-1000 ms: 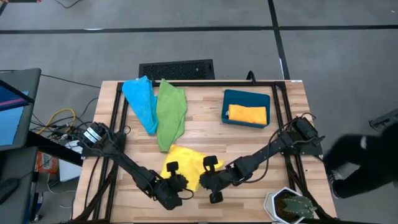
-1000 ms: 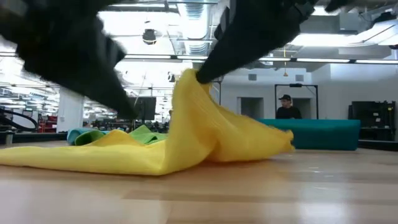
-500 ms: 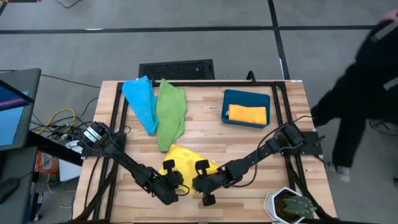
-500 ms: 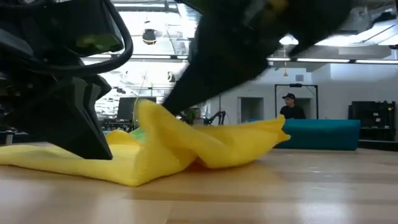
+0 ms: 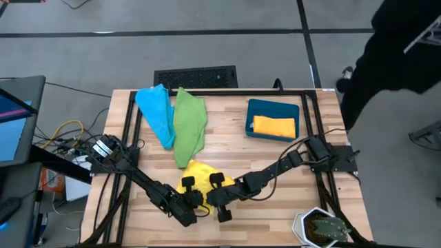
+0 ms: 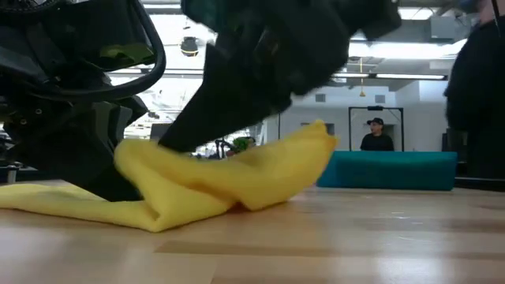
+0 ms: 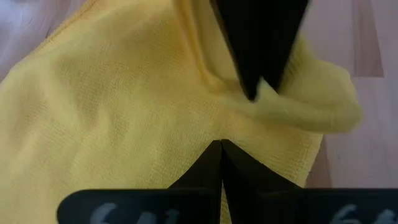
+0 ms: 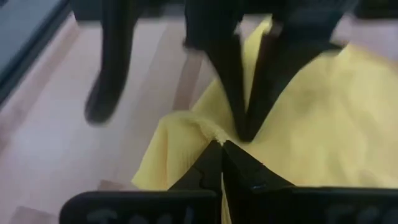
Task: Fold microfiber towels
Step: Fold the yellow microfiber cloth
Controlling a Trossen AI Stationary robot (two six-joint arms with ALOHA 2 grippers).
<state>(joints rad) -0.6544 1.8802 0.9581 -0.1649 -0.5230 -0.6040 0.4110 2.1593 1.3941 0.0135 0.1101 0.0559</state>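
Now | both tools, left [image 5: 195, 204] and right [image 5: 209, 200], clenched on yellow towel [image 5: 200, 172] | green towel [image 5: 189, 124] just beyond

Yellow towel [image 5: 198, 172], plain, near table's front edge. Green towel [image 5: 189, 124] and light blue towel [image 5: 156, 111], both plain, side by side farther back. Orange towel [image 5: 274, 126], plain, inside dark teal bin [image 5: 273, 107]. Table [image 5: 227, 148] pale wood, plank grain, black frame. Both arms black. Floor grey with dark lines.

Yellow towel [image 5: 196, 172] largely under arms
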